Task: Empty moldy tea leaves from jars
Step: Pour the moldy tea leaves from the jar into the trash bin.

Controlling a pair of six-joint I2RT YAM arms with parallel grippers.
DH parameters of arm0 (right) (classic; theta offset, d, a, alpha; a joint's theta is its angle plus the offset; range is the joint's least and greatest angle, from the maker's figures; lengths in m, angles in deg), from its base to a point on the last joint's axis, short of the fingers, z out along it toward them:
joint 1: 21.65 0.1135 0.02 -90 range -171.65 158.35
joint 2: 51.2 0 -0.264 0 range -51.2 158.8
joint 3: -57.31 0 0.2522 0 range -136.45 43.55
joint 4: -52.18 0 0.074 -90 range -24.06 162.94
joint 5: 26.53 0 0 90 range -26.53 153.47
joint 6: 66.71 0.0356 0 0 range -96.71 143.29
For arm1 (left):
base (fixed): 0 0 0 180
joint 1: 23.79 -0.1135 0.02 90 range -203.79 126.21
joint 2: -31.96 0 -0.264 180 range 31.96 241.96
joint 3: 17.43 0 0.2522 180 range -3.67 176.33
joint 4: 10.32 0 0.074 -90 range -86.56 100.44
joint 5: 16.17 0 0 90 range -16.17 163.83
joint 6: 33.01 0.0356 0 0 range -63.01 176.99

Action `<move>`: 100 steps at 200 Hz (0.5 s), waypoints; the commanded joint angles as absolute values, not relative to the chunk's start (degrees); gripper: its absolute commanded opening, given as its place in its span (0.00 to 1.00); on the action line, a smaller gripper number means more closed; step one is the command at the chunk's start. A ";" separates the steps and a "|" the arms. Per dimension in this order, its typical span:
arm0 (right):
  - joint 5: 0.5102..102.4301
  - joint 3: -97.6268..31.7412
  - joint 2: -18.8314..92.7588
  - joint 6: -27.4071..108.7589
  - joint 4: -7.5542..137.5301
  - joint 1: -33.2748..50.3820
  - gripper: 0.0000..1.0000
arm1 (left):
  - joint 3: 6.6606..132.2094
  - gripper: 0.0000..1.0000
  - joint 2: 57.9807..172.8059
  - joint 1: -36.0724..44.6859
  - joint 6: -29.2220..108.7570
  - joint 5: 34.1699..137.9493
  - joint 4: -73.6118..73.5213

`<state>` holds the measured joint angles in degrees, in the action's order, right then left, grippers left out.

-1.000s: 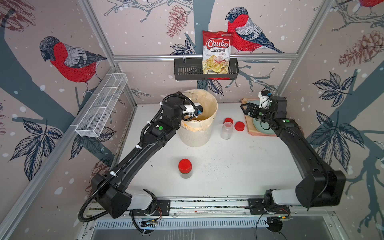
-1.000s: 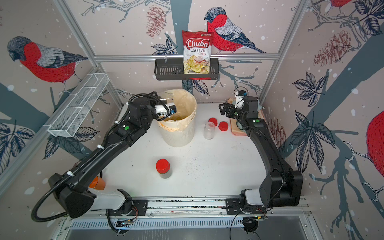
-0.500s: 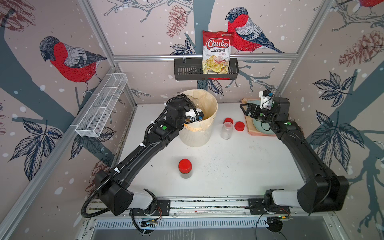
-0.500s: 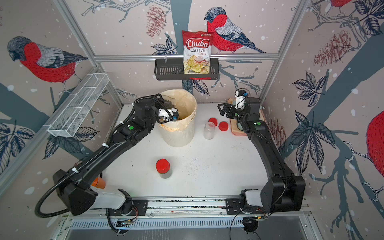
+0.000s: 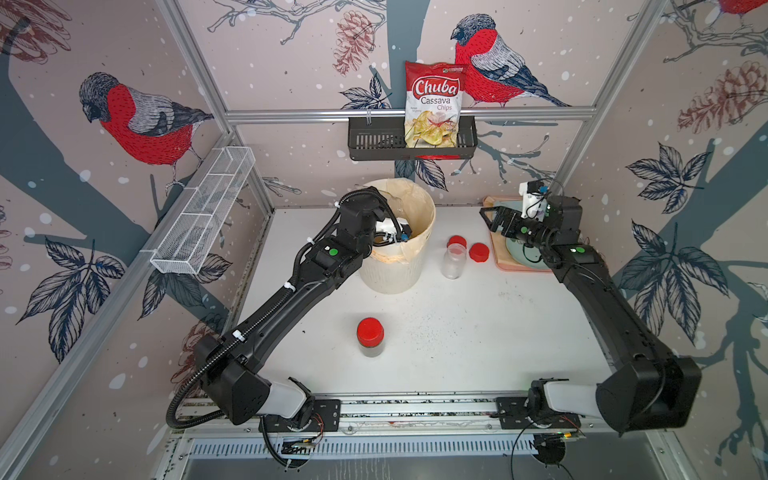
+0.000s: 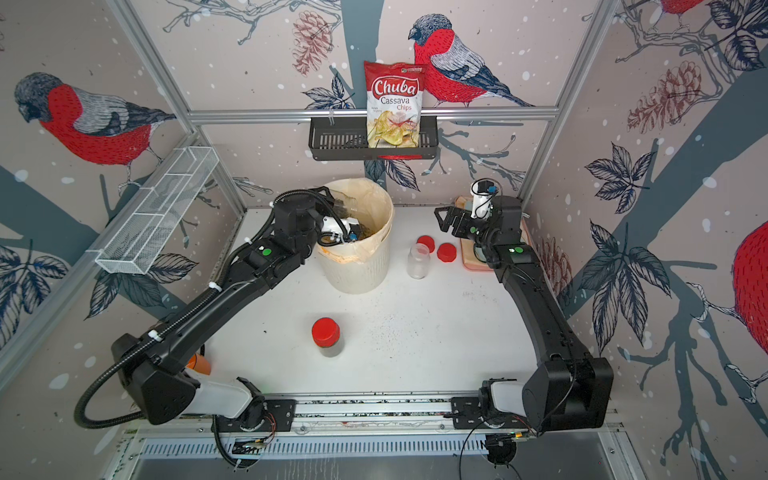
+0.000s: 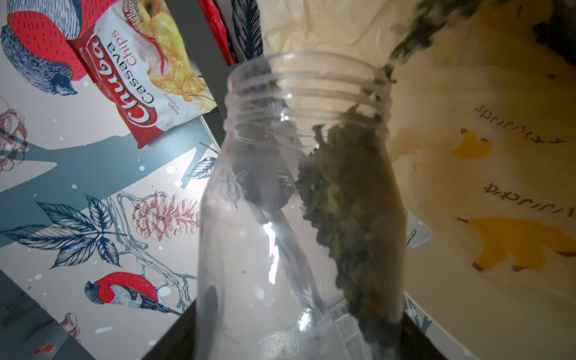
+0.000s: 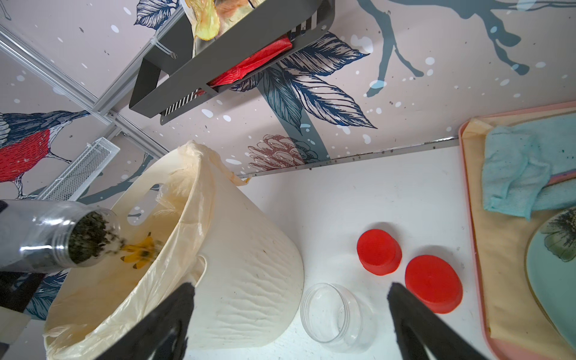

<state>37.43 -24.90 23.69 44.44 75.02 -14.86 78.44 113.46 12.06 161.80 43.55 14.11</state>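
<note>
Left fingers (image 7: 177,339) grip the tipped jar (image 8: 46,237) over the bin (image 8: 249,265) as tea leaves (image 8: 90,240) spill; a steeper tilt should clear stragglers, right fingers (image 8: 168,318) wide, empty.

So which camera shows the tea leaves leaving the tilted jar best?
The right wrist view: the tea leaves spill from the tilted jar into the bin. The left wrist view shows them close up inside the jar. In both top views the left arm mostly hides them.

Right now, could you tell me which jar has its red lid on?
The front jar, standing alone, wears a red lid; the empty jar beside the bin and the tilted jar pouring tea leaves into it are uncapped.
</note>
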 commanded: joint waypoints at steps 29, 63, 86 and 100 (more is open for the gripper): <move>34.71 -24.14 22.56 45.35 72.31 -14.79 0.98 | 87.12 0.55 116.21 12.16 164.92 43.62 14.72; 34.54 -22.17 21.07 45.77 71.25 -14.71 0.99 | 87.29 0.56 117.62 12.72 162.91 42.32 17.96; 33.86 -21.23 20.87 46.08 70.45 -14.54 0.99 | 88.68 0.57 118.59 13.92 157.97 39.82 24.73; 33.71 -21.14 20.85 46.06 70.44 -14.36 0.99 | 90.51 0.57 119.21 14.94 156.71 38.96 27.64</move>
